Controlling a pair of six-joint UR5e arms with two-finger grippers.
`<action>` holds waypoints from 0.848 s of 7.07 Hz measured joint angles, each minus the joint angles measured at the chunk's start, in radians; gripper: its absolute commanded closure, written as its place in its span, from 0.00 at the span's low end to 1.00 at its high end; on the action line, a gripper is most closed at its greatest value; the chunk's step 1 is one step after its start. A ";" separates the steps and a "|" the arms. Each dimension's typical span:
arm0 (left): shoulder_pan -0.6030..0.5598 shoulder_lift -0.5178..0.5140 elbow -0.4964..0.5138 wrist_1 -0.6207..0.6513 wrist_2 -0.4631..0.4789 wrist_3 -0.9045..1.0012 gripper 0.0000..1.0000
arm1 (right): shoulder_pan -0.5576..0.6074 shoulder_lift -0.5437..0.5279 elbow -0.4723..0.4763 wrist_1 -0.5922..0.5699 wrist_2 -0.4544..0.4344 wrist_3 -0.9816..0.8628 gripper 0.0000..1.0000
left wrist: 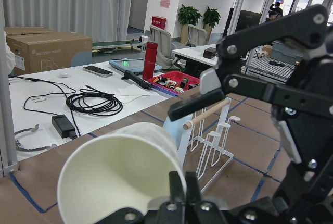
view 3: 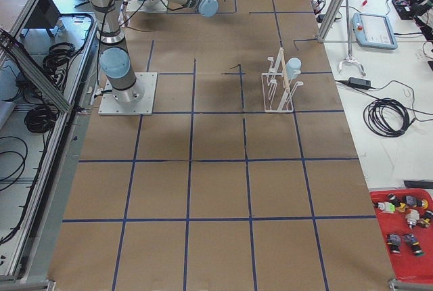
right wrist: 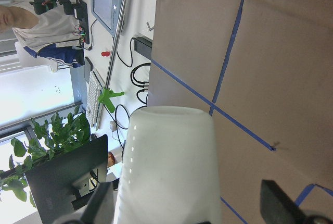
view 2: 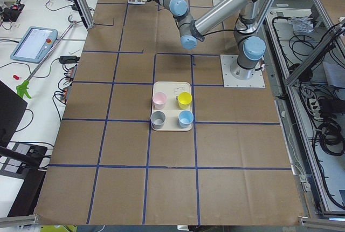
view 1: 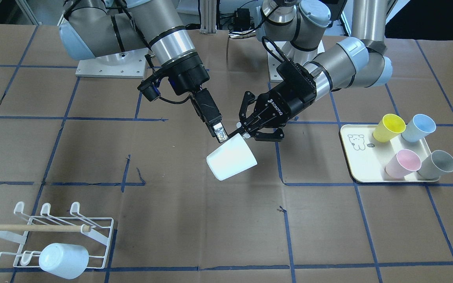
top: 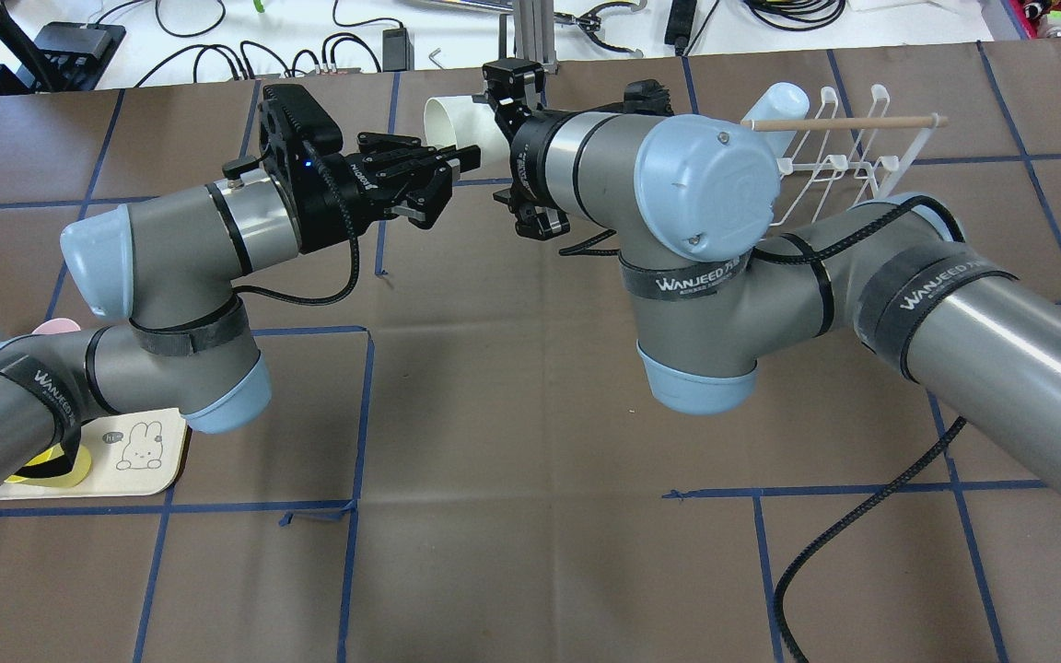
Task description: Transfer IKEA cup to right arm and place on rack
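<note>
A white cup (view 1: 232, 159) hangs tilted above the table's middle, its mouth towards the left arm. My left gripper (view 1: 245, 131) is shut on the cup's rim; the left wrist view shows the open mouth (left wrist: 119, 177) with a finger pinching the rim. My right gripper (view 1: 220, 135) is open and straddles the cup near its rim. In the right wrist view the cup (right wrist: 166, 166) sits between its spread fingers, closer to one. The white wire rack (view 1: 53, 232) with a wooden dowel stands at the table's corner on the right arm's side.
A pale blue cup (view 1: 63, 259) sits upside down on the rack. A cream tray (view 1: 360, 157) on the left arm's side holds yellow (view 1: 388, 127), blue (view 1: 418, 127), pink (view 1: 402, 163) and grey (view 1: 437, 165) cups. Both arms meet over the table's middle.
</note>
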 measured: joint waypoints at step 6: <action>0.000 -0.001 0.000 0.001 0.002 -0.003 0.97 | 0.000 0.073 -0.059 -0.001 0.000 0.003 0.01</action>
